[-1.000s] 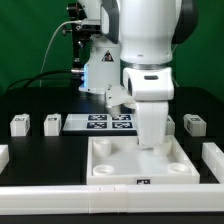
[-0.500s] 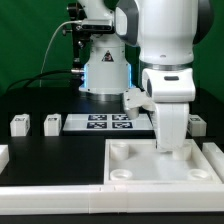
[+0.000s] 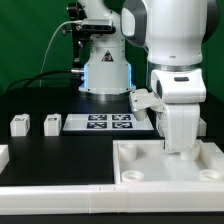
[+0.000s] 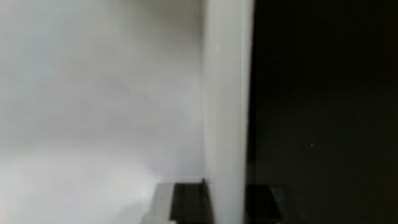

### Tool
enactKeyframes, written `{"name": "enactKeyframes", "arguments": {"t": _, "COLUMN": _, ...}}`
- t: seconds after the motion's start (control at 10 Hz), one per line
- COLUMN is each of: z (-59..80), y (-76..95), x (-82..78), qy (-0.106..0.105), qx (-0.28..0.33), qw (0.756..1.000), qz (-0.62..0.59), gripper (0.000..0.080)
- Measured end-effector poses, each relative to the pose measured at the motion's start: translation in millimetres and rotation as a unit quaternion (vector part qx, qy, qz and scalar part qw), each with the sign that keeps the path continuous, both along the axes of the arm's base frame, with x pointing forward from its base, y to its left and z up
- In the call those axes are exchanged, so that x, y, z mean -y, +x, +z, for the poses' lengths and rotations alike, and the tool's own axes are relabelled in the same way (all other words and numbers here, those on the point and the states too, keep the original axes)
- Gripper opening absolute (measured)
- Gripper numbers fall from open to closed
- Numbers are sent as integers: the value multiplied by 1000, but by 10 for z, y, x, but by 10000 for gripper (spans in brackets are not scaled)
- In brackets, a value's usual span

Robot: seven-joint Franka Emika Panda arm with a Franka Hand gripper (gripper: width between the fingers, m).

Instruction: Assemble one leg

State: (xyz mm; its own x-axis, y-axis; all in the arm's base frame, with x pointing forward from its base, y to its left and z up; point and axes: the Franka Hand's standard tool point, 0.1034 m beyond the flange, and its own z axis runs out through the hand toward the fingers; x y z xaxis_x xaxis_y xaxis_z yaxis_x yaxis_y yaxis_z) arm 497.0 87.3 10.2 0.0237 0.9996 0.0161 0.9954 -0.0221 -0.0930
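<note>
Two legs [image 3: 18, 125] [image 3: 52, 124], small white blocks with marker tags, stand on the black table at the exterior view's left. My gripper [image 3: 180, 150] is far from them at the right, pointing down onto the large white panel [image 3: 150, 172] with round corner sockets. In the wrist view the panel's thin wall [image 4: 228, 100] runs between my two dark fingers [image 4: 187, 205], and my gripper [image 4: 226, 206] is shut on it. Any other legs are hidden behind the arm or out of view.
The marker board [image 3: 110, 123] lies behind the panel, in front of the robot base [image 3: 105, 70]. A white rail [image 3: 50, 197] runs along the front edge and a white block [image 3: 3, 155] sits at the left edge.
My gripper has moved toward the exterior view's right, dragging the white panel along with it. The two legs at the left have not moved.
</note>
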Motion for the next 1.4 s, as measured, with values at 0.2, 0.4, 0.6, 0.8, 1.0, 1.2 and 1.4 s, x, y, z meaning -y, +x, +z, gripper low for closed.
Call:
{"name": "enactKeyframes", "arguments": {"t": 0.2, "z": -2, "y": 1, "x": 12, "qy": 0, "qx": 0, "qw": 1000, "qz": -1, "gripper": 284}}
{"name": "enactKeyframes", "arguments": {"t": 0.4, "z": 5, "y": 9, "x": 13, "qy": 0, "qx": 1, "qw": 1000, "qz": -2, "gripper": 586}}
{"name": "enactKeyframes", "arguments": {"t": 0.6, "z": 94, "y": -22, "x": 24, "qy": -4, "qx": 5, "qw": 1000, "qz": -17, "gripper": 636}}
{"name": "enactKeyframes", "arguments": {"t": 0.8, "z": 217, "y": -93, "x": 61, "qy": -8, "qx": 9, "qw": 1000, "qz": -24, "gripper": 646}}
{"name": "enactKeyframes", "arguments": {"t": 1.0, "z": 337, "y": -166, "x": 92, "qy": -13, "qx": 15, "qw": 999, "qz": -36, "gripper": 649}}
{"name": "enactKeyframes", "arguments": {"t": 1.2, "z": 389, "y": -263, "x": 71, "qy": -13, "qx": 25, "qw": 997, "qz": -68, "gripper": 649}}
{"name": "enactKeyframes", "arguments": {"t": 1.4, "z": 428, "y": -306, "x": 56, "qy": -13, "qx": 31, "qw": 995, "qz": -90, "gripper": 649}}
